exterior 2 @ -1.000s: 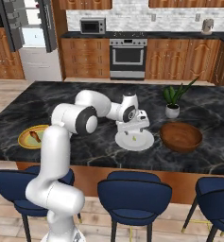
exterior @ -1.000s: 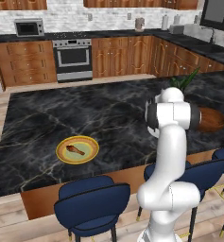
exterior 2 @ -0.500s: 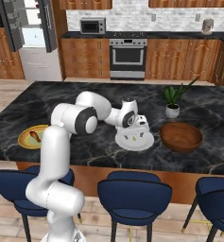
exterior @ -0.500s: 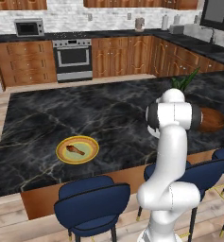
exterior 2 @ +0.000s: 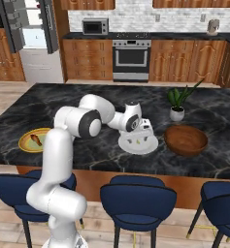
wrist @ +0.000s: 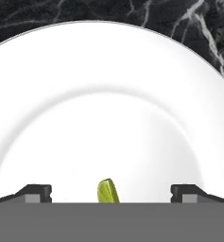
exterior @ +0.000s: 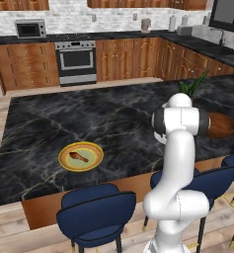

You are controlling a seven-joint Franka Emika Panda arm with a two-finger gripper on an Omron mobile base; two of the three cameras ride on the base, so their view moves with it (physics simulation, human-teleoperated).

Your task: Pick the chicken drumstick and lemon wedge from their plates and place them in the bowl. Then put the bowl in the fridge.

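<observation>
Now lemon wedge (wrist: 108,191) between spread claw (wrist: 111,193) fingertips, on white plate (wrist: 85,118).

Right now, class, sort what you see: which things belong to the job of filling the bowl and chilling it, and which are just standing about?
Belonging to the job:
lemon wedge on the white plate
chicken drumstick on the yellow-rimmed plate
wooden bowl
fridge
open gripper

Just standing about:
potted plant
oven
microwave
blue stools
</observation>
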